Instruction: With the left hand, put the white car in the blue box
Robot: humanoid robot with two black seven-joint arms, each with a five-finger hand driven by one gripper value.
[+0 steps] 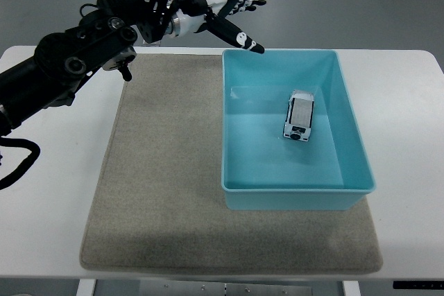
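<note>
The white toy car (300, 116) lies on the floor of the blue box (350, 126), towards its back right, standing on its wheels. My left hand (239, 12) is raised above the box's back left corner, fingers spread and empty, well clear of the car. The left arm (76, 67) comes in from the left edge over the mat. The right arm is not in view.
The blue box sits on the right part of a grey mat (166, 185) on the white table (409, 233). Grey floor lies beyond the table's far edge.
</note>
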